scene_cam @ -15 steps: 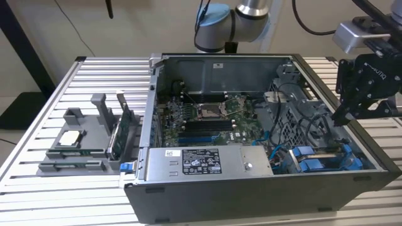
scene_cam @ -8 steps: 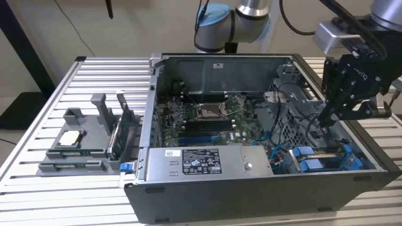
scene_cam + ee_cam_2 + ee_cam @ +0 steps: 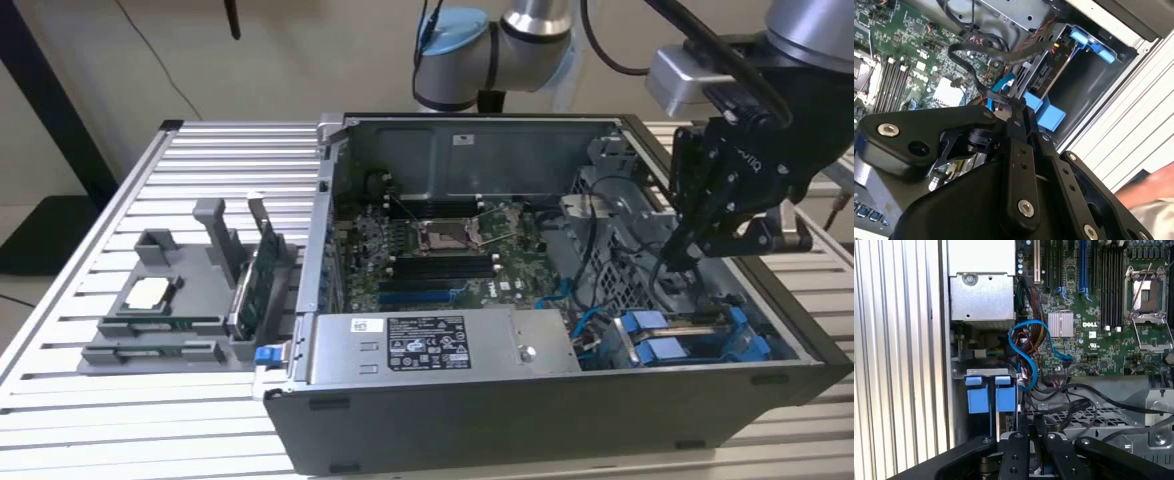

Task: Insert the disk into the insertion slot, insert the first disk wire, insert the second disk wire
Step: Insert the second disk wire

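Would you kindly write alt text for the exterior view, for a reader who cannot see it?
A black gripper on a robot arm reaches down into an open computer case, above the blue-railed insertion slot at the exterior view's right. A green motherboard and a grey power supply box sit inside; a grey parts holder stands beside the case.

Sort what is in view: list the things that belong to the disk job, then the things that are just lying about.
Job in hand:
- insertion slot with blue rails
- blue wire looped beside it
- gripper, above the slot

Lying about:
- power supply box
- green board
- grey holder outside the case, on the exterior view's left
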You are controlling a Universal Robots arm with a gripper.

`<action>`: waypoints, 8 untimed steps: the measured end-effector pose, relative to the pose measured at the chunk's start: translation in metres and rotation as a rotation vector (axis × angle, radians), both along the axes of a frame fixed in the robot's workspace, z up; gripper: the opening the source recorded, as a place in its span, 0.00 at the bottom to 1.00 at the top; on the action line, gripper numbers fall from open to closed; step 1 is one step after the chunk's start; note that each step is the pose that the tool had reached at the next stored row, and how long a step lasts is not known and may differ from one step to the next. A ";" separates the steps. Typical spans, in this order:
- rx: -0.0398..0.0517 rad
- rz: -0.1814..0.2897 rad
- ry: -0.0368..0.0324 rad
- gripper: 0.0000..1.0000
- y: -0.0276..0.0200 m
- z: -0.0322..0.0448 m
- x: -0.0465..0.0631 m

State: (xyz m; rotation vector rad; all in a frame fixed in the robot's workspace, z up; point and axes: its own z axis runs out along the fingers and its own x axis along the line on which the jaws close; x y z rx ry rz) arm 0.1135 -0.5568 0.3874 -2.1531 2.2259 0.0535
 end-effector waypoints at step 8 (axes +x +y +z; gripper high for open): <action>0.0002 0.000 0.0000 0.16 -0.0003 -0.0001 -0.001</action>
